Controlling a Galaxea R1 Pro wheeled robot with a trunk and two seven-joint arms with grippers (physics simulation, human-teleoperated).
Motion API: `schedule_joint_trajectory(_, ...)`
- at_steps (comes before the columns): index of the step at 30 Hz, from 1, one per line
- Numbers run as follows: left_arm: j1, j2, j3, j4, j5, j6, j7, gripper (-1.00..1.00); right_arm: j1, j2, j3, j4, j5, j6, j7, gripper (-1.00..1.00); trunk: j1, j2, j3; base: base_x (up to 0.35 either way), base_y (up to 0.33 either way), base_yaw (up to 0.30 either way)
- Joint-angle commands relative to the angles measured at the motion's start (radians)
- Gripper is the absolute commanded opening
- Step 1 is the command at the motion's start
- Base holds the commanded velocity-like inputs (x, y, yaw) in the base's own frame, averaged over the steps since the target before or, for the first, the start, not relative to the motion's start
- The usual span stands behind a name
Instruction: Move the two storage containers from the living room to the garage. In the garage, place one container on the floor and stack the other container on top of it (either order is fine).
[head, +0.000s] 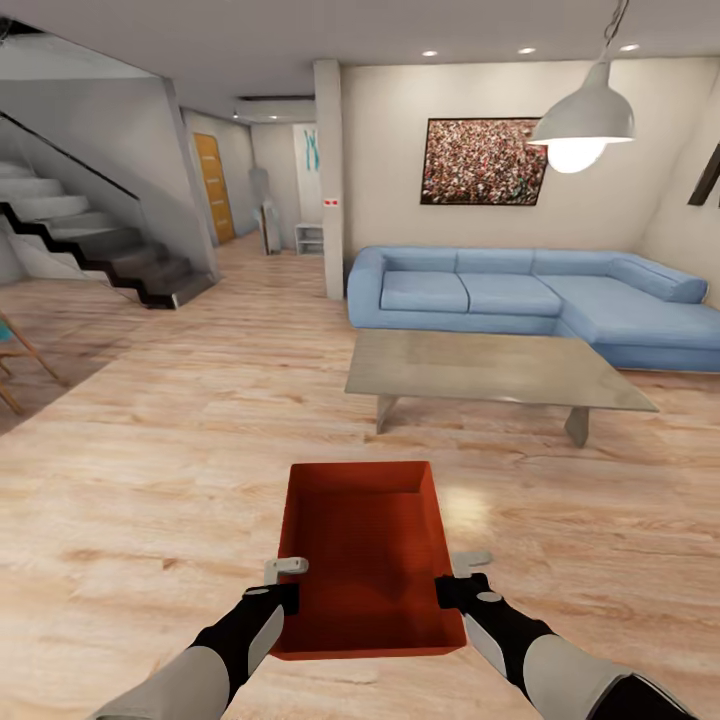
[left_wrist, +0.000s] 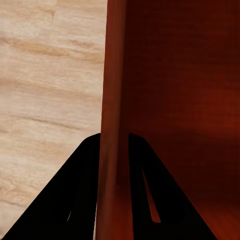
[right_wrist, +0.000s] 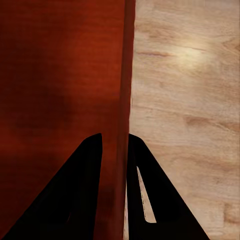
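Orange-red storage container (head: 365, 550) sat low centre of the head frame, carried above the light wood floor (head: 150, 480), long axis running away from the camera. Left gripper (head: 287, 580) clamped the container's left wall near the close end; right gripper (head: 455, 577) clamped the right wall opposite. In the left wrist view the container wall (left_wrist: 112, 100) ran straight up between the two dark fingers (left_wrist: 75, 200), one finger outside over the wood, one inside over the tray bottom, both pressed against the wall. Right wrist view mirrored it: wall (right_wrist: 126, 100) pinched between the fingers (right_wrist: 75, 200), tray interior on one side, wood planks (right_wrist: 185, 125) on the other. Container was open-topped, nothing visible inside.

Container's side walls were partly overlapped by the grippers at the bottom of the head frame. Both wrist views cut the container off, so only a wall strip and part of the bottom showed. Fingertips themselves were hard to separate from the dark shadow on the wall.

Beyond, mid-right of the frame: a grey coffee table (head: 490, 370), and behind it a blue sectional sofa (head: 540, 300). A framed picture (head: 485, 160) hung upper centre-right, pattern too fine to read. A pendant lamp (head: 585, 120) hung upper right. Stairs (head: 90, 230) upper left. A small red-and-white mark on the pillar (head: 329, 180) was unreadable. No legible writing anywhere.
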Motion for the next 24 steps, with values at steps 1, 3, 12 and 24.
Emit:
schedule_joint_trajectory(1,0.000,0.016,-0.004,0.000,-0.009,0.008,0.009,-1.00,-0.001,-0.002,-0.017,0.000,0.001,-0.006,-0.013,-1.00,0.000,-0.001,-0.001,0.000,0.000,0.300)
schedule_joint_trajectory(3,0.000,0.016,-0.004,0.000,-0.009,0.008,0.009,-1.00,-0.001,-0.002,-0.017,0.000,0.001,-0.006,-0.013,-1.00,0.000,-0.001,-0.001,0.000,0.000,0.300)
schedule_joint_trajectory(12,0.000,0.016,-0.004,0.000,-0.009,0.008,0.009,-1.00,-0.001,-0.002,-0.017,0.000,0.001,-0.006,-0.013,-1.00,0.000,-0.001,-0.001,0.000,0.000,0.300)
schedule_joint_trajectory(24,0.000,0.016,-0.004,0.000,-0.009,0.008,0.009,-1.00,-0.001,0.000,-0.017,0.000,0.001,-0.006,-0.013,-1.00,0.000,-0.001,-0.001,0.000,0.000,0.300)
